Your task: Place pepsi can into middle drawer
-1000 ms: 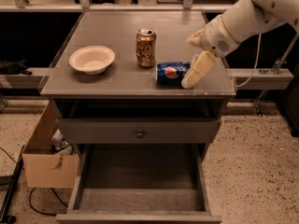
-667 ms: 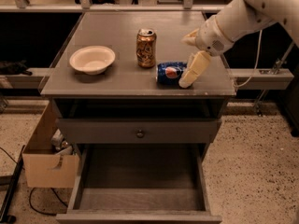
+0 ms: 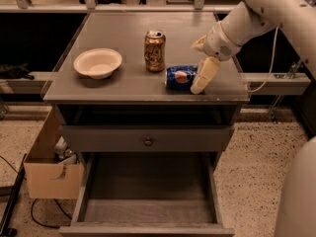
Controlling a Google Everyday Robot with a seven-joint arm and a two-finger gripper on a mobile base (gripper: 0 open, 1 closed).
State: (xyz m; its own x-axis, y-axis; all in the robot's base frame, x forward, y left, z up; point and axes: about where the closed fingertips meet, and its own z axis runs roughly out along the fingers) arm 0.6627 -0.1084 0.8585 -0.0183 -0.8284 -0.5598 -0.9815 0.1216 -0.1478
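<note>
Drawer (image 3: 148, 209) nearest the viewer is standing pulled wide open at the bottom of a grey table (image 3: 118, 28), its pale floor showing bare. Just above it, a closed drawer front with a round knob (image 3: 148, 141) is facing forward, and a cardboard box (image 3: 52, 177) is sitting on the floor to the left.

On the tabletop near the front edge, the pepsi can (image 3: 180, 77) is lying on its side, logo facing out. The gripper (image 3: 196, 66) is hanging at the can's right end with its fingers spread wide and holding nothing. The near finger (image 3: 205, 75) is overlapping the end of the can, perhaps touching it, and the other is sitting farther back.

Behind the blue can a gold-brown can (image 3: 154, 51) is standing upright, and a white bowl (image 3: 98, 62) is resting to the left.

The risk, judging from here, is rolling. A can on its side may skid away when nudged, bumping the gold can or dropping off the front edge. A grip closing off-centre may also be letting it slip on the way down to the drawer.
</note>
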